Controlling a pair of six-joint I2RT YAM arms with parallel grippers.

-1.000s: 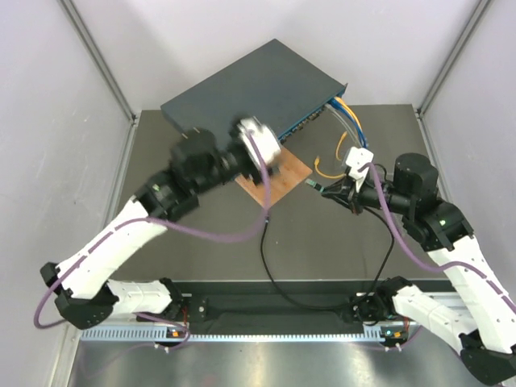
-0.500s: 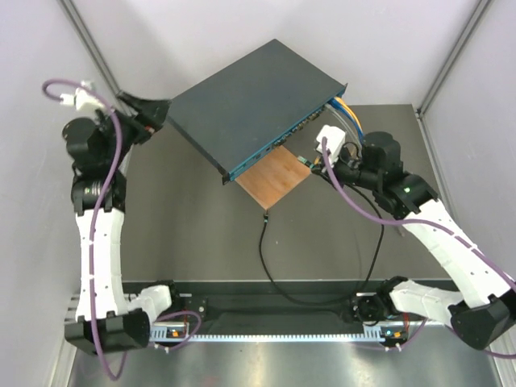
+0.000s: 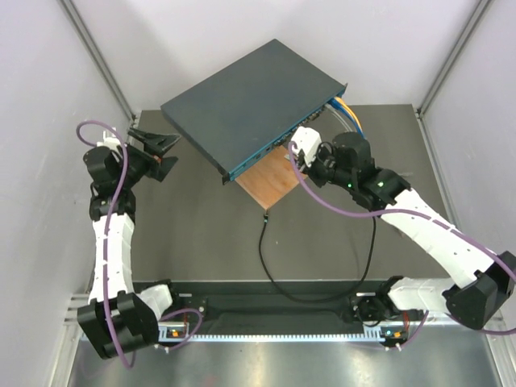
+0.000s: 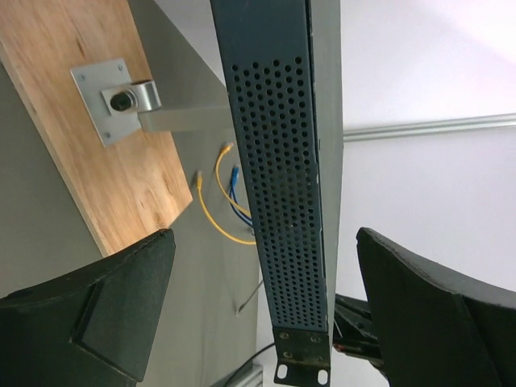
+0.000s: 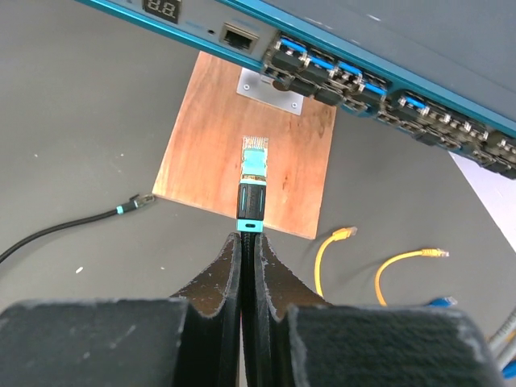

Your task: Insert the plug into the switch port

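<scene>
The right gripper (image 5: 248, 246) has its two fingers pressed together on a thin black cable (image 5: 251, 211), pinching it just behind the plug (image 5: 255, 157). The plug sticks out beyond the fingertips, tip towards the teal front edge of the switch (image 3: 250, 101). It hangs over the brown board (image 5: 211, 149), apart from the switch face, with a bare strip of board and a small metal plate (image 5: 271, 84) between the two. The switch port (image 5: 239, 35), an open dark socket beside the small display, sits a little left of the line along which the plug points. A row of sockets with blue inserts (image 5: 322, 68) starts just to the right. Right of the board's edge two yellow cable ends (image 5: 339, 242) lie on the dark table (image 3: 201, 234). To its left the loose cable end (image 5: 139, 201) lies near the board's corner, with bare table around it. From above, the switch lies at an angle to the table's edges, its back corner reaching past the far edge. The left gripper (image 3: 168, 151) is spread wide off the switch's left corner, touching nothing; its wrist view looks along the perforated side wall (image 4: 282, 201), with one finger (image 4: 97, 314) on each side of it and clear of it.
</scene>
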